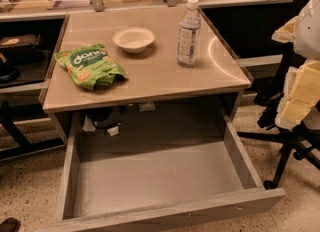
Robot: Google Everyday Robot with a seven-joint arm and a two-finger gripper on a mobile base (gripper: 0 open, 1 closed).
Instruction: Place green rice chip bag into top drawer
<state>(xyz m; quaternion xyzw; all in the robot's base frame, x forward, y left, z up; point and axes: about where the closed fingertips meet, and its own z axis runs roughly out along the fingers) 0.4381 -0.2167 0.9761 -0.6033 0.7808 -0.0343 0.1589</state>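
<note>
The green rice chip bag [89, 66] lies flat on the left side of the table top [155, 76], crinkled, with white lettering facing up. The top drawer [155, 176] is pulled fully open below the table's front edge, and its grey wood-grain floor is bare except for a black cable with a white tag at the back left. My arm and gripper [297, 96] show as white and pale yellow parts at the right edge of the camera view. They are off the table's right side, far from the bag, and hold nothing that I can see.
A white bowl [133, 39] stands at the table's middle back. A clear water bottle [189, 32] stands upright to its right. A black office chair base [287, 148] sits on the floor right of the drawer. Cluttered counters run behind the table.
</note>
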